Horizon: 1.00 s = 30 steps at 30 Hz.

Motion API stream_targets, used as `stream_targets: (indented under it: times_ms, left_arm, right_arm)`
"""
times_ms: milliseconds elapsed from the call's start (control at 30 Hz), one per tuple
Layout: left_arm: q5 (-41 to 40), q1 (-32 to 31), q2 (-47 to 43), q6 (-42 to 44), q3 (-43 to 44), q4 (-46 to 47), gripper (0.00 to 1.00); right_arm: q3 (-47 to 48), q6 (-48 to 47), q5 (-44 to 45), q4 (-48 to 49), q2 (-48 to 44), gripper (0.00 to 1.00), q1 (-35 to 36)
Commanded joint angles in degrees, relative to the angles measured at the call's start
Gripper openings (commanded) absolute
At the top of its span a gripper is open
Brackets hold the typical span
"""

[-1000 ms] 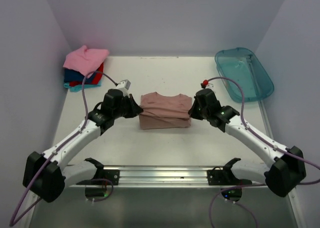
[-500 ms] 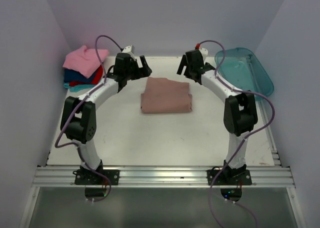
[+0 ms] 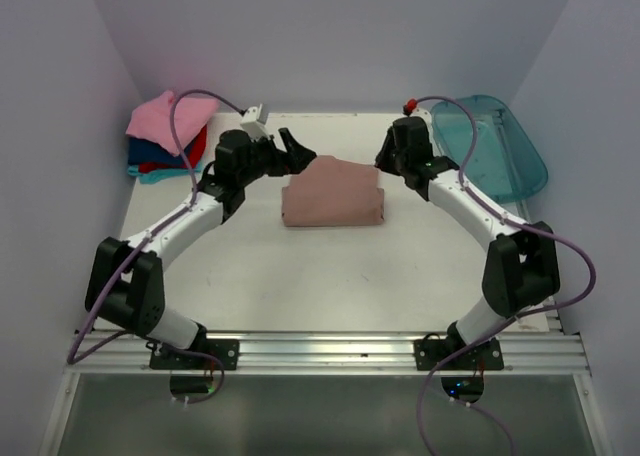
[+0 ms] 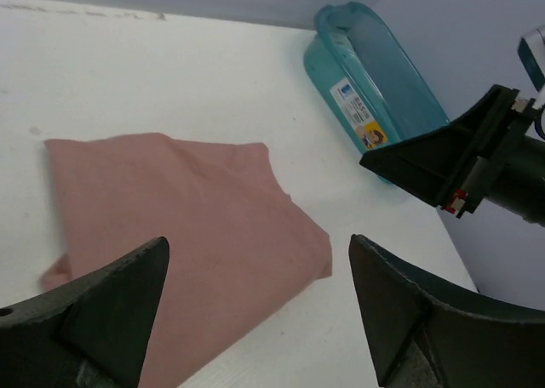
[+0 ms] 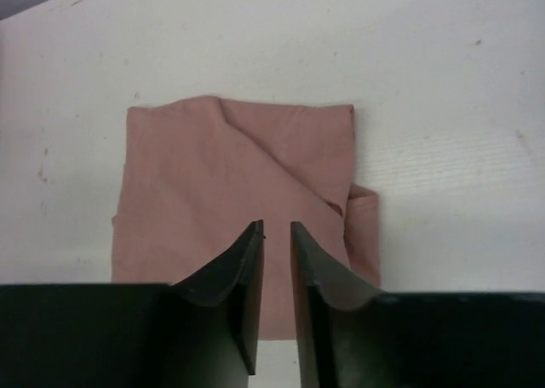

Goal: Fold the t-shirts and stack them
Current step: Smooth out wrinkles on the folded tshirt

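Observation:
A dusty pink-brown t-shirt (image 3: 333, 191) lies folded in a rectangle mid-table, also seen in the left wrist view (image 4: 187, 209) and the right wrist view (image 5: 230, 158). My left gripper (image 3: 297, 148) hovers at its far left corner, open wide (image 4: 257, 243) with nothing between the fingers. Above the far right corner, my right gripper (image 3: 385, 158) is almost shut (image 5: 277, 225), only a thin slit between its fingers, holding nothing. A stack of folded t-shirts (image 3: 168, 136), bright pink on top with red, blue and teal below, sits at the back left.
A translucent teal plastic tub (image 3: 490, 146) stands at the back right, also visible from the left wrist (image 4: 375, 82). White walls enclose the table on three sides. The arm bases and a metal rail (image 3: 320, 351) run along the near edge.
Both grippers left the tee's sides, opened and swung to the far edge, then came back to its far corners. The right jaws have almost shut. The tee now lies flat, folded.

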Motion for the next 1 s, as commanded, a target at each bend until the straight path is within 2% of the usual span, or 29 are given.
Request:
stream_targets:
  times_ms: [0, 33, 133, 200, 333, 433, 500, 700, 900, 967]
  left_arm:
    - [8.7, -1.2, 5.1, -3.7, -2.0, 9.4, 0.87]
    - [11.0, -1.3, 7.7, -4.3, -2.3, 12.5, 0.79]
    - [15.0, -2.6, 13.5, -6.6, -2.1, 18.5, 0.66]
    - [16.6, -4.1, 18.2, -8.4, -2.1, 21.4, 0.62]
    - [17.4, -6.9, 24.3, -10.6, -4.4, 30.3, 0.59]
    - [16.6, -8.3, 28.1, -12.1, -7.3, 34.3, 0.57]
    - [16.1, -8.5, 30.0, -12.7, -8.5, 34.7, 0.52]
    - [10.9, -8.5, 30.8, -12.8, -14.6, 30.8, 0.47]
    - [11.8, -11.7, 30.9, -20.0, -26.0, 45.1, 0.40]
    - [10.8, -14.7, 28.9, -19.4, -27.7, 45.7, 0.40]
  right_arm:
    - [-1.5, 3.3, -5.8, 2.4, 2.7, 0.15, 0.0]
    - [-1.6, 4.9, -6.3, 2.6, 3.5, 0.00, 0.0]
    - [-1.3, 7.7, -9.8, 3.6, 7.5, 0.00, -0.1]
    - [-1.4, 9.7, -11.1, 5.7, 9.7, 0.00, -0.3]
    - [-1.3, 11.7, -13.7, 8.7, 14.4, 0.00, -0.3]
    - [0.6, 11.7, -14.0, 8.2, 17.9, 0.00, -0.3]
    - [1.7, 11.9, -13.4, 7.4, 19.7, 0.00, -0.3]
    - [3.5, 11.9, -9.7, 1.2, 20.9, 0.00, -0.4]
    - [1.1, 11.2, -10.8, 2.2, 19.6, 0.00, -0.2]
    - [0.7, 10.4, -11.2, 0.8, 18.3, 0.00, 0.0]
